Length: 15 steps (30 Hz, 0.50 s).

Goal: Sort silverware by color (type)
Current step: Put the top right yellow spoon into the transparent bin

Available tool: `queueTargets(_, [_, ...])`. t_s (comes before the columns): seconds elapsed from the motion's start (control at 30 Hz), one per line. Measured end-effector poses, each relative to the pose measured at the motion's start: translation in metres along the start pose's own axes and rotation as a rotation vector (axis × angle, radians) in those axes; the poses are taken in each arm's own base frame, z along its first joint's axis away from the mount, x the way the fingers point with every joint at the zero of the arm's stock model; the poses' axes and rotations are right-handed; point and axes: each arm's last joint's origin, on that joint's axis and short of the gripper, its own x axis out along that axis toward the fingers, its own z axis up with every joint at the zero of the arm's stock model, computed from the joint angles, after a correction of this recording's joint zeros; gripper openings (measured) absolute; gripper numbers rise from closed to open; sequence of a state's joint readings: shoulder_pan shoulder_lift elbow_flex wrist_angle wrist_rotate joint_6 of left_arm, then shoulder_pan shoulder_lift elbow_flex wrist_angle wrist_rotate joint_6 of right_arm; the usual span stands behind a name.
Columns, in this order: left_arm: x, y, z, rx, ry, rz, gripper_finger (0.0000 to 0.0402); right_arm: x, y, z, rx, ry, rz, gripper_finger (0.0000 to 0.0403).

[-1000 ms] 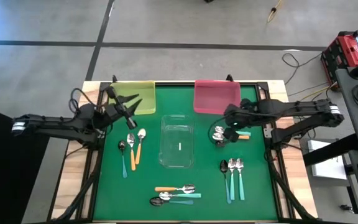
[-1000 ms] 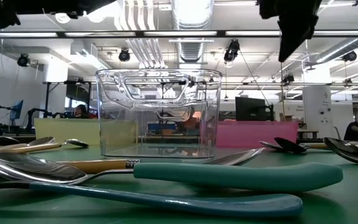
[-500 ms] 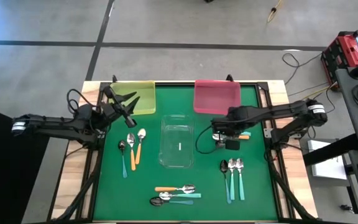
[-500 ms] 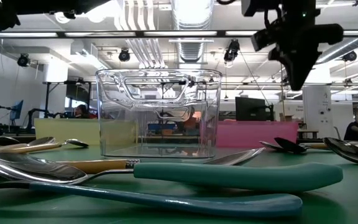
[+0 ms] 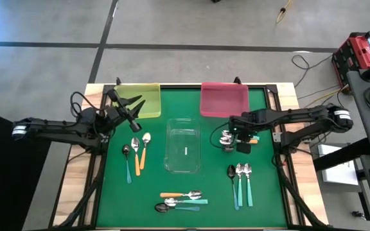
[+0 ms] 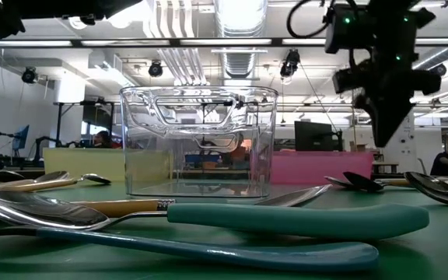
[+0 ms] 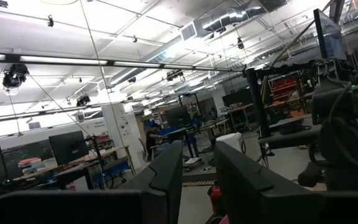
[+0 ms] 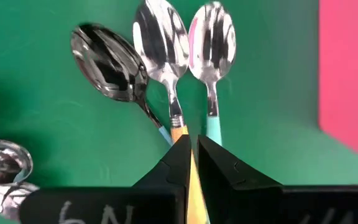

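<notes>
Orange-handled spoon (image 8: pixel 173 74) lying lengthwise below nearly closed right gripper (image 8: pixel 192 155) fingers, not held; left gripper (image 5: pixel 128 107) far off.

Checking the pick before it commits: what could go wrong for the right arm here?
1. The right gripper hovers over the orange-handled spoon, whose handle lies close beside the teal-handled spoon; a grab here may catch both colours.
2. The dark-bowled spoon has its handle running toward the same spot and could get dragged along.

The right pincer (image 8: pixel 192 158) points downward with fingers nearly closed, while the left pincer (image 5: pixel 132 108) hovers raised, fingers slightly parted.
</notes>
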<state>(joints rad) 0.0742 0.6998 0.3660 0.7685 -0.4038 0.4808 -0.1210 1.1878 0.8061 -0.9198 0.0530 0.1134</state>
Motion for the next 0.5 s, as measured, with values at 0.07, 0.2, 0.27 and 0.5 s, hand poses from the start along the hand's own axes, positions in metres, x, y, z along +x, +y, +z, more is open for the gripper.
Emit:
queueTargets(0.07, [0.0, 0.0, 0.0, 0.0, 0.0, 0.0, 0.0077, 0.005, 0.0, -0.004, 0.018, -0.01, 0.002, 0.0019])
queueTargets(0.2, [0.0, 0.0, 0.0, 0.0, 0.0, 0.0, 0.0077, 0.009, 0.0, -0.004, 0.018, -0.003, 0.001, 0.0019])
queueTargets(0.27, [0.0, 0.0, 0.0, 0.0, 0.001, 0.0, 0.0077, 0.012, 0.0, -0.003, 0.019, 0.006, -0.001, 0.002])
queueTargets(0.5, [0.0, 0.0, 0.0, 0.001, 0.002, -0.001, 0.0077, 0.023, 0.002, 0.002, 0.016, 0.029, -0.003, 0.0035])
